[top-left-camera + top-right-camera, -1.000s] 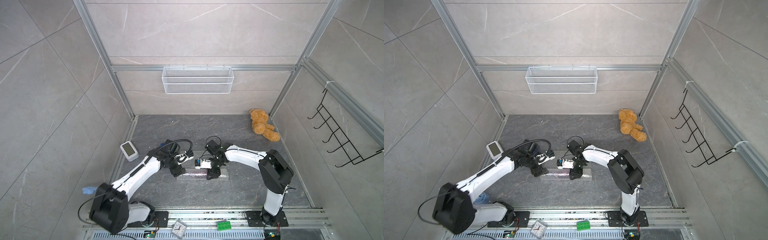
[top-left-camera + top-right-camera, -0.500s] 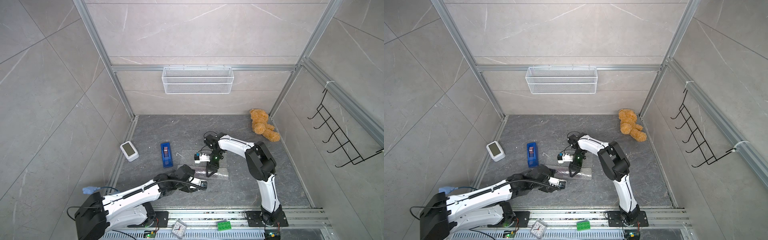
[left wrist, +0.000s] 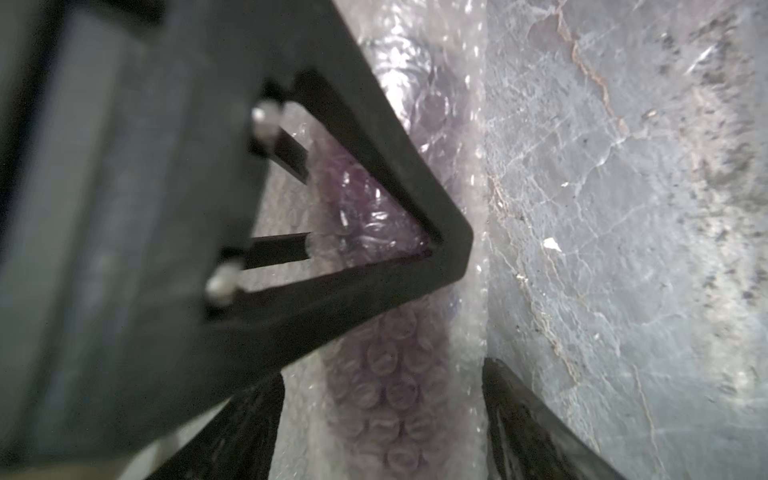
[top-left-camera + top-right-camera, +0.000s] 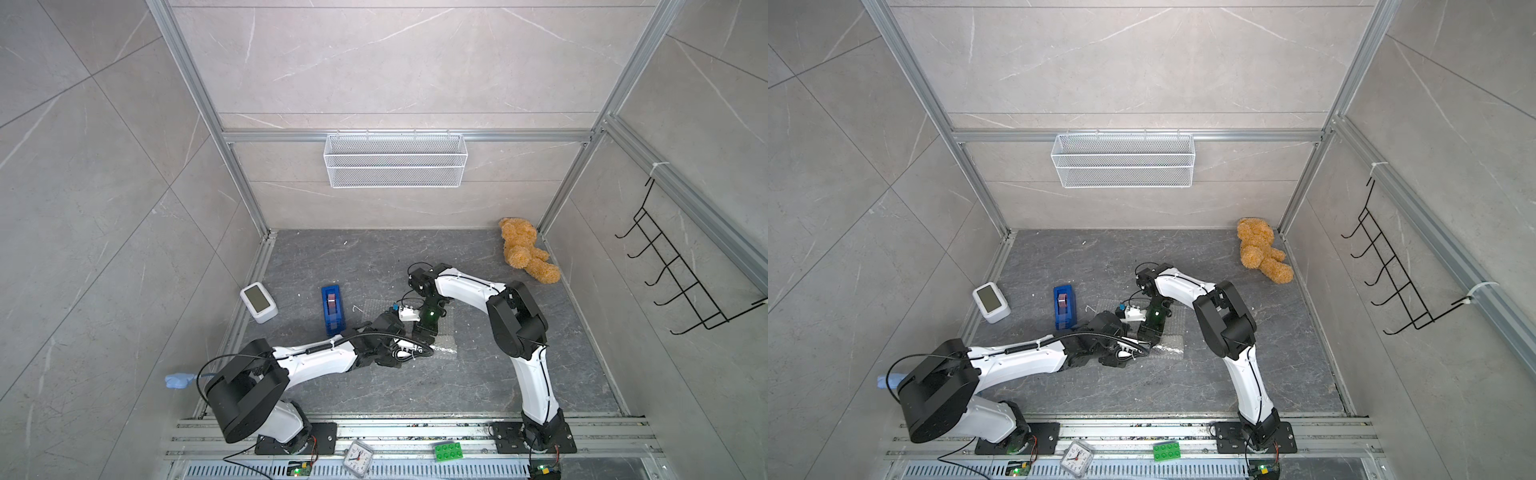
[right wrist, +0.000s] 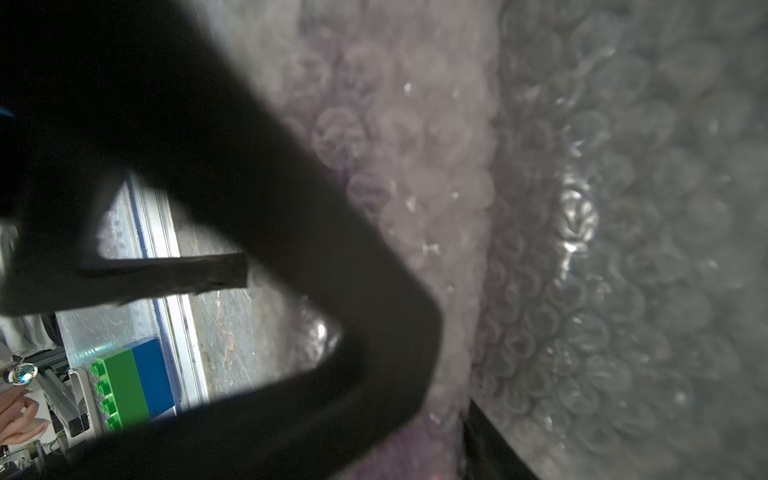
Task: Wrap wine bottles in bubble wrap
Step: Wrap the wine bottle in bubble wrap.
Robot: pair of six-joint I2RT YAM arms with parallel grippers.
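Observation:
The wine bottle (image 3: pixel 390 374) shows as a dark purple body under clear bubble wrap (image 3: pixel 465 332) rolled round it. My left gripper (image 3: pixel 382 424) straddles this roll, and its fingers (image 3: pixel 519 415) touch the wrap on both sides. In both top views the left gripper (image 4: pixel 409 353) and the right gripper (image 4: pixel 424 332) meet over the bubble wrap (image 4: pixel 442 345) on the floor and hide the bottle. In the right wrist view the purple roll (image 5: pixel 374 145) lies on the flat sheet (image 5: pixel 623 249). Only one right finger (image 5: pixel 490 449) shows beside it. A black triangular finger covers the other.
A blue tape dispenser (image 4: pixel 332 309) and a white clock-like box (image 4: pixel 258 301) stand left of the wrap. A teddy bear (image 4: pixel 525 255) lies in the back right corner. A wire basket (image 4: pixel 395 166) hangs on the back wall. A green brick (image 4: pixel 448 451) and an alarm clock (image 4: pixel 358 457) sit on the front rail.
My left arm has swung from the left side down to the front and now reaches the wrap from its near edge, uncovering the tape dispenser. The right arm's elbow has folded in closer.

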